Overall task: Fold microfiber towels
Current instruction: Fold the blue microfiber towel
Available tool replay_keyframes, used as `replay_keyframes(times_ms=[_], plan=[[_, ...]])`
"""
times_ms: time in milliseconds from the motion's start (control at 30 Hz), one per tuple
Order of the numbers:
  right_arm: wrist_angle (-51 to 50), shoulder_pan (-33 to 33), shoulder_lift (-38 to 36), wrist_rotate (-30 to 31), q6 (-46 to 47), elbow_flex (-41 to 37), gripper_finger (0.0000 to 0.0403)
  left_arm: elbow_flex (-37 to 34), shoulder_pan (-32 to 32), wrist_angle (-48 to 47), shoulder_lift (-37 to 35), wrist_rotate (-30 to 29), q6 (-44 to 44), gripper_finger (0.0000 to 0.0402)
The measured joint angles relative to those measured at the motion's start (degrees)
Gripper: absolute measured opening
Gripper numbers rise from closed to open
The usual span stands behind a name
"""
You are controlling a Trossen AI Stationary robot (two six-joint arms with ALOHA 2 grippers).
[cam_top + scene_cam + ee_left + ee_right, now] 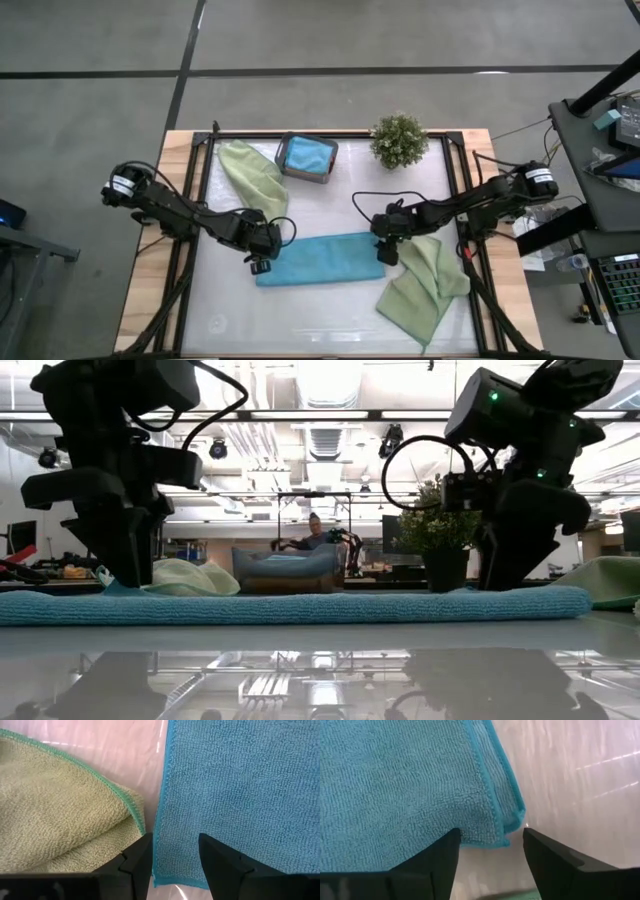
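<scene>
Right gripper point(388, 252): parked over the right end of the teal-blue towel point(320, 259), fingers apart with nothing between them, the doubled corner lying just ahead of the tips.
Left gripper point(262, 262): mirrors it at the towel's left end, fingers spread either side of the hem, gripping nothing.
Teal-blue towel: a long strip across the middle of the table point(330, 310); layered edges at the right corner say it's folded at least once, and I'd judge another fold is due.
Tray point(306, 158): at the back, and there's a second teal-blue towel point(309, 153) sitting in it, looks finished.
Left green towel point(252, 172): rumpled beside the tray, touching nothing tidy, not yet folded.
Right green towel point(422, 283): loose heap at the front right, also waiting.
Orange towel: can't spot one.
Plant point(399, 140): back right, out of play.
Score: roughly one done, one underway, two to go.
</scene>
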Motion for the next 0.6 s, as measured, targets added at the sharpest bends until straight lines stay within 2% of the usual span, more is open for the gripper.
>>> replay_keyframes(times_ms=[200, 600], plan=[[0.11, 0.0, -0.01, -0.26, -0.1, 0.0, 0.0177, -0.32, -0.01, 0.1, 0.0, 0.0, 0.0, 0.0144], [-0.84, 0.0, -1.43, -0.87, -1.45, -0.11, 0.0064, -0.32, -0.01, 0.13, 0.0, 0.0, 0.0, 0.0144]])
